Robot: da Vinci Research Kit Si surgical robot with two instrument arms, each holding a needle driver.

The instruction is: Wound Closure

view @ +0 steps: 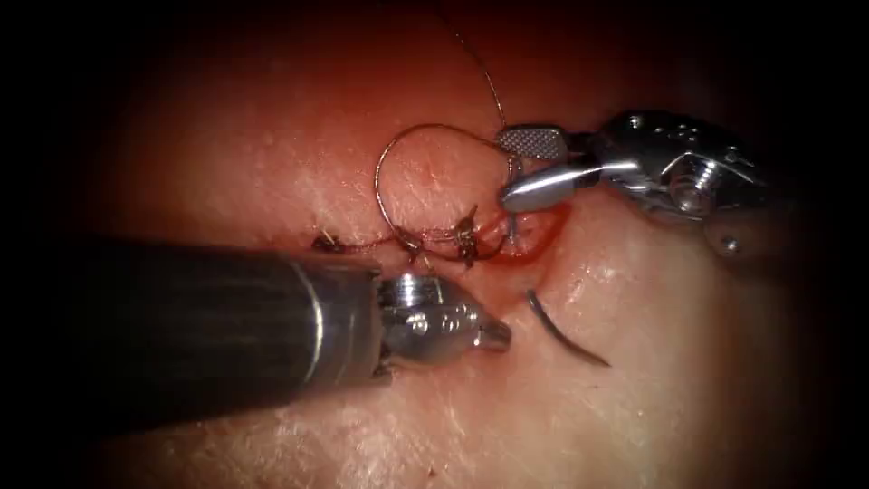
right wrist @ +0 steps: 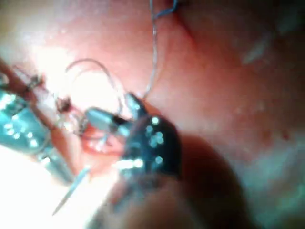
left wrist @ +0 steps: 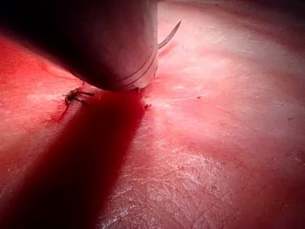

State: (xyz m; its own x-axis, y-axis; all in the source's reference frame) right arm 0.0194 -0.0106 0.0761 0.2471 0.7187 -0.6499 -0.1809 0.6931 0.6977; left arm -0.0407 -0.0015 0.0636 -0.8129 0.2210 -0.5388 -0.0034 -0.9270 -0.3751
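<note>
The curved steel needle (view: pixel 566 330) is stuck through glistening tissue (view: pixel 688 362); right gripper (view: pixel 523 172) released, left gripper (view: pixel 493 337) seemingly clenched.

right tool (right wrist: pixel 112 114) has its jaws spread apart over the tissue (right wrist: pixel 228 95), gripping nothing. thread (right wrist: pixel 153 52) runs up from it and loops beside it. needle (right wrist: pixel 71 191) sticks out of the tissue next to the left tool (right wrist: pixel 28 138)

Needle (view: pixel 566 330): dark, curved, stuck through the tissue (view: pixel 652 426) at the cut's lower edge, held by neither tool. Thread (view: pixel 425 136) makes a round loop above the cut, one strand running up and away. Knots (view: pixel 466 237) sit along the cut's left part; right end gapes, wet w/ red fluid, prob. unstitched.
</note>
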